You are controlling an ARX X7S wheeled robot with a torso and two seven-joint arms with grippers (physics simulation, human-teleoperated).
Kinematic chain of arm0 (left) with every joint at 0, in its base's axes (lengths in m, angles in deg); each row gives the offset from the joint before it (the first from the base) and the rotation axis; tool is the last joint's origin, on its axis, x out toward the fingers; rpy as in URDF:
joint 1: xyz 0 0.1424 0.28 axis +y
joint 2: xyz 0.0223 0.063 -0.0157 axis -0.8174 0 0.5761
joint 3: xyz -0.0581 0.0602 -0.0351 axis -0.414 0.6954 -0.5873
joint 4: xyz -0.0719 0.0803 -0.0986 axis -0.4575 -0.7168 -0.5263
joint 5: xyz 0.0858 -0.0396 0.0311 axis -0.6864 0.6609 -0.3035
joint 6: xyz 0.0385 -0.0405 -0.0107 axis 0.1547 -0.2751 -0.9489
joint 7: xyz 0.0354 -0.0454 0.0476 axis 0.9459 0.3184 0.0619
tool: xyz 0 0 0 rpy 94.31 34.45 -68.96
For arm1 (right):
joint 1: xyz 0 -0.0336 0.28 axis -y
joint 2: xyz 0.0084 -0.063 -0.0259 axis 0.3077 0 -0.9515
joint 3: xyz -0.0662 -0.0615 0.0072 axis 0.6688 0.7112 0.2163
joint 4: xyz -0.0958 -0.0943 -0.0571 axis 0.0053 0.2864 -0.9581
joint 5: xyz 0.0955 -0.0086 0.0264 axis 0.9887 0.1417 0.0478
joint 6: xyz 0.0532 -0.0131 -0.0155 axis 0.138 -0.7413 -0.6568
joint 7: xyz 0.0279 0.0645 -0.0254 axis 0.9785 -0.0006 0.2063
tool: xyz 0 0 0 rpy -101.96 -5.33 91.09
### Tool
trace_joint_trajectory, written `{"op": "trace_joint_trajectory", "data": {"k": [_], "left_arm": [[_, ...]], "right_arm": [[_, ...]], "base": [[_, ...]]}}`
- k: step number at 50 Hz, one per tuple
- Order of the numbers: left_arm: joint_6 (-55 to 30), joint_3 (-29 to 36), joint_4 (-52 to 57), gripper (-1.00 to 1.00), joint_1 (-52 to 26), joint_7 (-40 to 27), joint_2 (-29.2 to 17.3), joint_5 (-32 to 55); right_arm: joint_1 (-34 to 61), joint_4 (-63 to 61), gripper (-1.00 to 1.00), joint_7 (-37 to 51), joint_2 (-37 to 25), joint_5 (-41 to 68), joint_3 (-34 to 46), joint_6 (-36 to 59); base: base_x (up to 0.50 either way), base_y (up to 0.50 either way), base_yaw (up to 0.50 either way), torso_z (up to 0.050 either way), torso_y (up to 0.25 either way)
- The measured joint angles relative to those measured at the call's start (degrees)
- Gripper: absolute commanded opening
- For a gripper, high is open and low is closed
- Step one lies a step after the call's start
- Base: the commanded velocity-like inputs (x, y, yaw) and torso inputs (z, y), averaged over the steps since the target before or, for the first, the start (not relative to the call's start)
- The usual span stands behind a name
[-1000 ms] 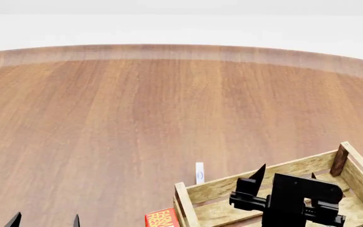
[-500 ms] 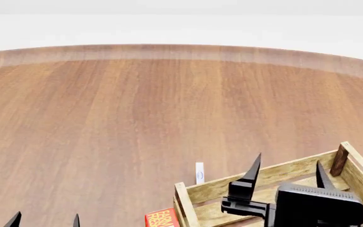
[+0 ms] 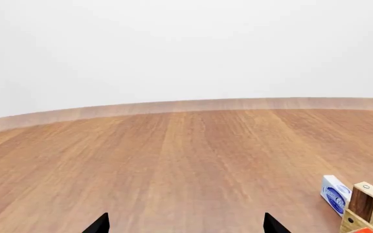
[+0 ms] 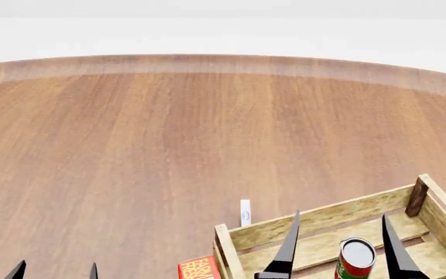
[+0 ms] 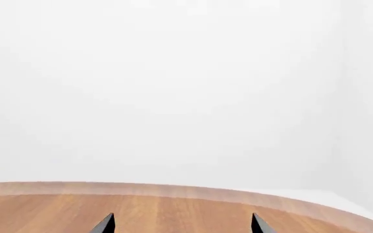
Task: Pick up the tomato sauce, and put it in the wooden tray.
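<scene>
Upright inside the wooden tray (image 4: 339, 216), the tomato sauce (image 4: 355, 259) stands on the slatted floor near the bottom edge of the head view, its silver-white top facing up and its red and green label showing. On either side of the can rise the two black fingers of the right gripper (image 4: 341, 244), spread wide with clear space between each finger and the can. At the lower left corner of the same view, the left gripper (image 4: 56, 271) shows only its two fingertips, set apart over the bare wooden table (image 4: 169, 133). Just outside the tray's near-left corner post lies a red box (image 4: 198, 268), and a small white-and-blue box (image 4: 245, 213) stands on the table just beyond the tray's far rail.
</scene>
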Motion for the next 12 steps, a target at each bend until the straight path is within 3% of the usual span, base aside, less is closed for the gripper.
{"op": "trace_joint_trajectory", "data": {"k": [12], "left_arm": [[0.1,0.1,-0.1,1.00,0.0,-0.1,-0.1,0.0]], "right_arm": [[-5.6,-6.0,1.00,0.6,-1.3,-1.4,1.4,-2.4]], "base": [[0.00,0.00,0.00,0.000,0.000]]}}
